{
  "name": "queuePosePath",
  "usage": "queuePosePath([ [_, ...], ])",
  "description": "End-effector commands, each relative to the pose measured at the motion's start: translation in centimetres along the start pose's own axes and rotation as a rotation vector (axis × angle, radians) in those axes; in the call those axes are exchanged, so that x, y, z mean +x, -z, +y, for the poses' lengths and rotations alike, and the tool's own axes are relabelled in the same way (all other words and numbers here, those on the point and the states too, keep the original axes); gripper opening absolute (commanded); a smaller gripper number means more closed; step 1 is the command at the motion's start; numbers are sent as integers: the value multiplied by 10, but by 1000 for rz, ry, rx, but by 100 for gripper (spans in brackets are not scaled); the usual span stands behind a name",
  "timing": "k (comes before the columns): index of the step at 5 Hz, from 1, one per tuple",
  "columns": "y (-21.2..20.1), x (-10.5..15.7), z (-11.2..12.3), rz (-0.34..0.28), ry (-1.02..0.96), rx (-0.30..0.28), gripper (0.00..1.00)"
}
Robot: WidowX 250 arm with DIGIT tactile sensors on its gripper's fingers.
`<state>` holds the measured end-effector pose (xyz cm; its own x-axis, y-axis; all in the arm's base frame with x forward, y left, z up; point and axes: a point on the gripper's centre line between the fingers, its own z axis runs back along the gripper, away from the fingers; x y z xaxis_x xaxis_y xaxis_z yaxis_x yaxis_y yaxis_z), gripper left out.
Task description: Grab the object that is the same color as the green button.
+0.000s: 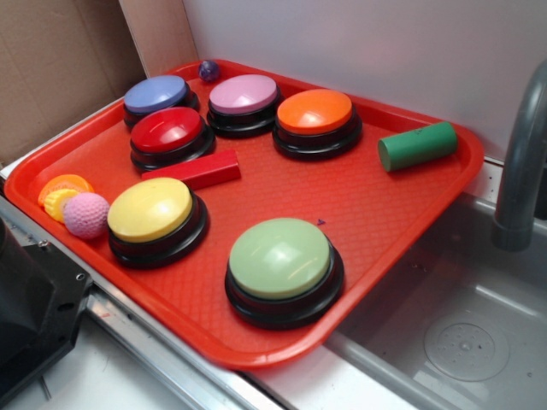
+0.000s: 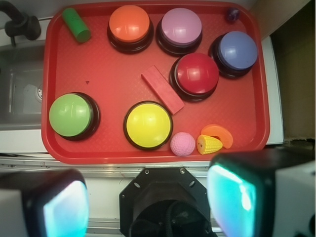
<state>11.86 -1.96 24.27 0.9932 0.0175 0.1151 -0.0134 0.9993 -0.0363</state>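
Small dark green wooden cylinder (image 2: pixel 76 24) lies on its side in far left corner of red plastic tray (image 2: pixel 113 74) — diagonally across from gripper (image 2: pixel 148 207), long axis slanted. Pale green dome button (image 2: pixel 70 115) nearer, left. Gripper spread wide, empty, off tray's near edge. Count — six dome buttons, one cylinder, one red rectangular block (image 2: pixel 162 89).

Exterior cam sat low at the tray's (image 1: pixel 256 342) corner, close, looking obliquely across. Wrist cam looked straight down from high above. Both covered the whole tray (image 2: pixel 98 74).
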Motion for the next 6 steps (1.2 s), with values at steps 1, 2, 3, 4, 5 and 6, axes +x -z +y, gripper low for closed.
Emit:
queuePosePath([
  [1,0,0,0,0,0,0,100],
  [2,14,22,-8,5,59,1,100],
  [3,30,46,-20,-55,84,43,100],
  [4,53,77,-32,-91,121,8,100],
  [5,77,105,-47,-112,173,-25,100],
  [6,102,130,-64,-160,264,-63,100],
])
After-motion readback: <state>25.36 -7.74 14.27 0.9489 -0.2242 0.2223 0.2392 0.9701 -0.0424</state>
